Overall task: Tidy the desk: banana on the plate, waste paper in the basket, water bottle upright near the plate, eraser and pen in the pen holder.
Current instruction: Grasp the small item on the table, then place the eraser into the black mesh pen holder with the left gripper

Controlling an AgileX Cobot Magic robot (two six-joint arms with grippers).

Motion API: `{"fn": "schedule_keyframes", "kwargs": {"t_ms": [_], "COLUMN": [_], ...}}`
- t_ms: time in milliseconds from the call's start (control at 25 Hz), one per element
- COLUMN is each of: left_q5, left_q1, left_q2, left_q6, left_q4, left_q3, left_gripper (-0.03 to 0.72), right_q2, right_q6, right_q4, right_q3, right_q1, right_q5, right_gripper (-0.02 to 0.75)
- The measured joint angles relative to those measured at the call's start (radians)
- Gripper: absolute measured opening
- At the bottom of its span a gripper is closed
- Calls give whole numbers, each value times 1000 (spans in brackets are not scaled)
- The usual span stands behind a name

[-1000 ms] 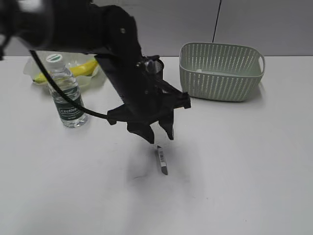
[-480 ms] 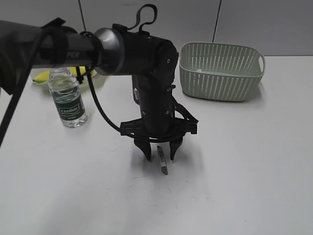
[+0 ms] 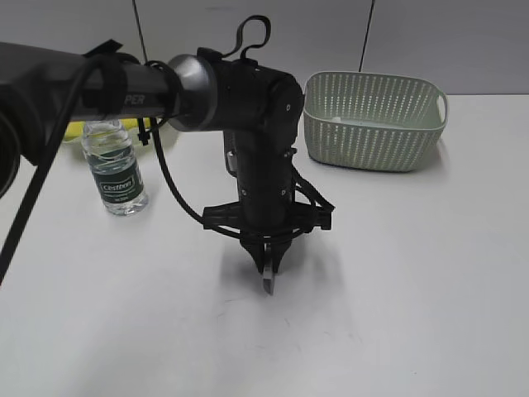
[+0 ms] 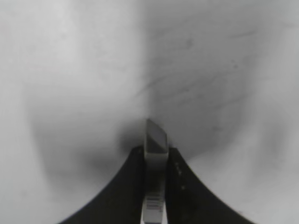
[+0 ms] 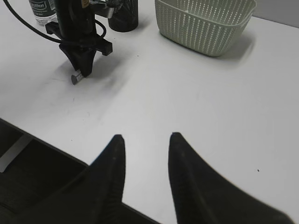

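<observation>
On the white desk, my left gripper points straight down, shut on the eraser, a small grey block with a barcode. In the left wrist view the eraser sticks out between the black fingers, at or just above the desk. My right gripper hovers open and empty near the front edge. The water bottle stands upright at the left. A bit of the banana shows behind it, on the plate. The pen holder stands behind the left arm. Pen and waste paper are out of view.
The sage green basket stands at the back right. The left arm reaches in from the left and hides the pen holder in the exterior view. The desk's front edge drops off beside my right gripper.
The left gripper swung over the eraser, came down with its fingers on either side, and has now shut on it. The right gripper has not moved.
</observation>
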Motion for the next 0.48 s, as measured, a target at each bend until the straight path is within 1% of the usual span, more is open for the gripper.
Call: {"fn": "schedule_keyframes", "kwargs": {"t_ms": [160, 240, 360, 480], "left_q5": [58, 66, 66, 66], "left_q1": [-2, -2, -2, -2], "left_q2": [-16, -43, -94, -115], "left_q6": [17, 21, 22, 22], "left_q4": [-9, 5, 98, 260], "left_q3": [-70, -117, -214, -312], "left_gripper": [81, 81, 81, 81], "right_q2": [0, 0, 0, 0], "right_q6": [0, 0, 0, 0], "right_q4": [0, 0, 0, 0], "right_q3": [0, 0, 0, 0], "right_q1": [0, 0, 0, 0], "right_q5": [0, 0, 0, 0], "right_gripper": [265, 265, 265, 265]}}
